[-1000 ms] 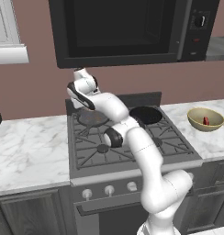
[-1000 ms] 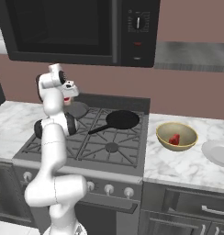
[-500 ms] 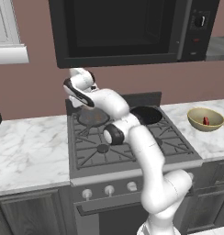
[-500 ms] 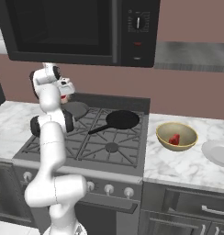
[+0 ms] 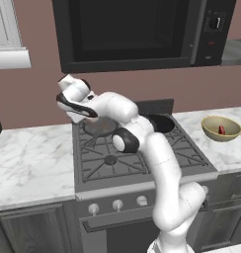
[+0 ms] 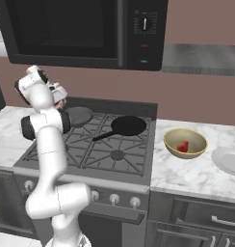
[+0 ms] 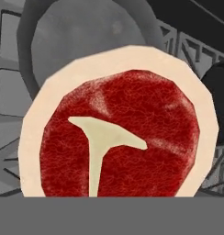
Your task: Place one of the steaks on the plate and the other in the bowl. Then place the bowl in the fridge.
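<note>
**Steak up off the stove, plate next**

Second steak (image 7: 118,137) sits right up against the hand camera, well above the grey pan (image 7: 86,32). The gripper (image 5: 68,106) looks clamped across it with jaws spread wide, though its tips are hidden. It should be carried level and unhurried past the black pan (image 6: 129,125) to the plate (image 6: 228,160) at the right edge. The right base view shows that plate, and the bowl (image 6: 186,143) already holding the first steak (image 6: 183,146); the left base view cuts the plate off.

Blk pan (image 6: 129,125), grey pan (image 6: 78,115), microwave (image 6: 76,29)
</note>
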Controlling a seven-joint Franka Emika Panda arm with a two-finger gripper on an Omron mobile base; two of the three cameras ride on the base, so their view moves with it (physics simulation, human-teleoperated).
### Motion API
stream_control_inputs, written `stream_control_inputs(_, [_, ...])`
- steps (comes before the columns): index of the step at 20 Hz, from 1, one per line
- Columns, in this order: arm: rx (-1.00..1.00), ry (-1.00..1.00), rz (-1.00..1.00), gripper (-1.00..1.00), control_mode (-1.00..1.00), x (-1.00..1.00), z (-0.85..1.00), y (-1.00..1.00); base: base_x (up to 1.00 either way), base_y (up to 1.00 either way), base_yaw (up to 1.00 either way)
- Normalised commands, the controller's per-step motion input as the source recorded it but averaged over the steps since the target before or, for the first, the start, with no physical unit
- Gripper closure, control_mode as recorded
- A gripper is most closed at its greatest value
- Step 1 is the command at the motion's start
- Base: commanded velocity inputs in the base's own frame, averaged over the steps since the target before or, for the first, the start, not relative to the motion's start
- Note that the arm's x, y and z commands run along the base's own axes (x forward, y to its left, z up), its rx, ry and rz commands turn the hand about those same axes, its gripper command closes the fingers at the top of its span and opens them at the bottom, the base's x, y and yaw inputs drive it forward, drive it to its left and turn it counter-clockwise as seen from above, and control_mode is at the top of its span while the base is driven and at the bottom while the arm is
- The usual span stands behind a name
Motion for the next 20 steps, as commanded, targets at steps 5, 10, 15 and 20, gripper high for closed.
stream_control_inputs(5, [-0.12,-0.26,0.09,1.00,-1.00,-1.00,0.02,-0.23,0.00,0.00,0.00])
stream_control_inputs(10, [-0.05,-0.30,0.12,1.00,-1.00,-1.00,0.22,-0.41,0.00,0.00,0.00])
stream_control_inputs(15, [0.01,-0.21,0.08,1.00,-1.00,-1.00,0.75,-0.77,0.00,0.00,0.00])
stream_control_inputs(20, [0.25,-0.03,-0.02,1.00,-1.00,-0.77,0.92,-1.00,0.00,0.00,0.00])
